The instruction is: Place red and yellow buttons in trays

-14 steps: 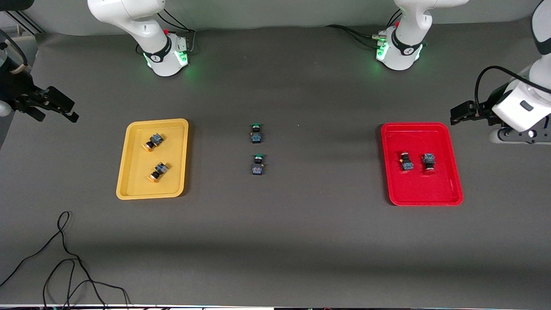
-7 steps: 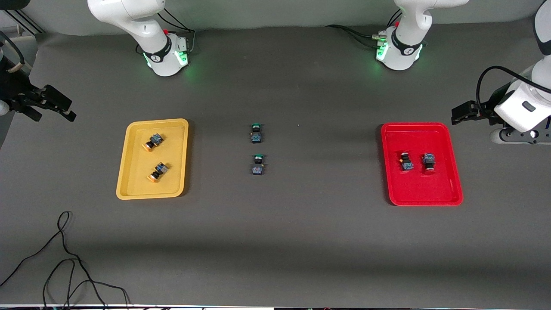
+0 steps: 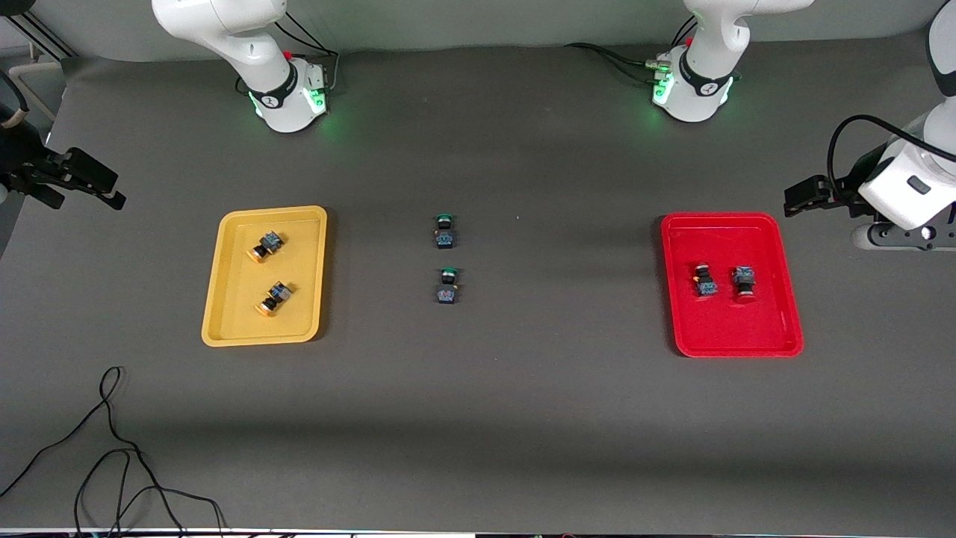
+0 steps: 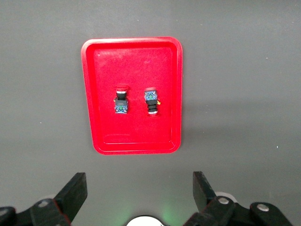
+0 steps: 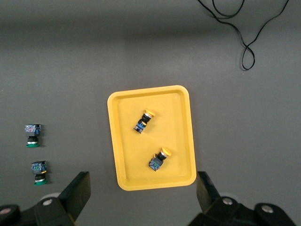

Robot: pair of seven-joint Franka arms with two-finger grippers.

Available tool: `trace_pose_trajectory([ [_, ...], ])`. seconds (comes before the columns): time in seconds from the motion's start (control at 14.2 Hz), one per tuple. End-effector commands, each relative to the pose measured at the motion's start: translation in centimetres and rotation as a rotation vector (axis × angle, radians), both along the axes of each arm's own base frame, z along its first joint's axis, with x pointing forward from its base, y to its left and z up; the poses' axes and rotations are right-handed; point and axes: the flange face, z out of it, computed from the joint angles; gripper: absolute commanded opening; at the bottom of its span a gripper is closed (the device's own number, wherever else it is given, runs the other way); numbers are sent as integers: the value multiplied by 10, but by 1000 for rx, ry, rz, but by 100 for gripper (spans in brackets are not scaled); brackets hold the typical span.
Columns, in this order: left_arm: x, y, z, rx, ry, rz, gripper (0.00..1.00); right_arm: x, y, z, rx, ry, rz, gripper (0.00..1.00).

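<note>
Yellow-capped buttons (image 3: 268, 270) are held in the yellow tray (image 3: 224, 299), red-capped buttons (image 3: 723, 281) in the red tray (image 3: 747, 344); the left gripper (image 4: 137, 190) and right gripper (image 5: 143, 190) are raised near the table ends, spread and empty.

The black two-finger right gripper (image 3: 112, 196) drifts outward past the table's edge; the black left gripper (image 3: 792, 203) stays still.

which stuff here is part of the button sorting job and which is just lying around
Part of the job:
- yellow tray, holding two yellow-capped buttons
- red tray, holding two red-capped buttons

Just lying about:
- two green-capped buttons, on the table between the trays
- black cable
</note>
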Motion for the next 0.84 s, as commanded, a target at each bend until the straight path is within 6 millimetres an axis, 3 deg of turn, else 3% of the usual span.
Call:
trace_pose_trajectory([
  [0.0,-2,-1,7,1,-2,-6,100,4,-1,4,-24,16,19,100],
  [0.42,-3,-2,13,5,-23,-9,100,15,-1,-13,-31,39,20,100],
  [0.77,-3,-3,13,8,-26,-11,100,15,-1,-13,-31,37,14,100],
])
